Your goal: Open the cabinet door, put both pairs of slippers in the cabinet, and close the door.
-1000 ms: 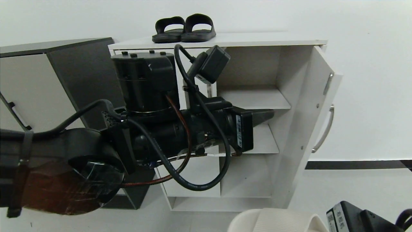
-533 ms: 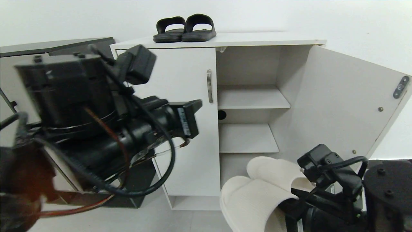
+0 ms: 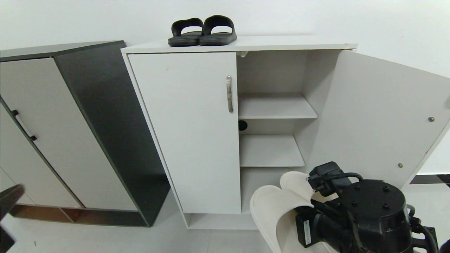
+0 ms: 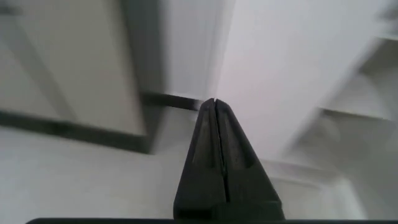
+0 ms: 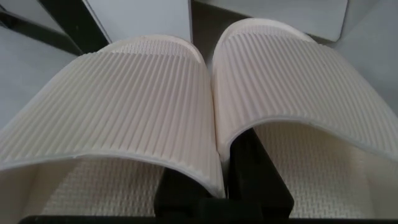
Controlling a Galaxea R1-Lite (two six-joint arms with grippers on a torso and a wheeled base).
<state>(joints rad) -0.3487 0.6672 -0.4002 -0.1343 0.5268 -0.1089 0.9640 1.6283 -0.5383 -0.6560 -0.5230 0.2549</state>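
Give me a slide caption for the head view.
Right pincer holds white slippers before the open cabinet; black slippers rest on top.

Two black slippers (image 3: pixel 202 31), two white slippers (image 3: pixel 270 207) — two cabinets (image 3: pixel 182 133).

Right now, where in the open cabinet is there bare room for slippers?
Upper shelf and middle shelf, beside the closed door, are bare. White slippers in the right gripper partly hide the bottom bay. Black slippers take the cabinet top's left end.

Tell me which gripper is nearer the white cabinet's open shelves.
Right. The right gripper, holding the white slippers, is just before the open shelves; the left gripper is far off left, before the grey cabinet.
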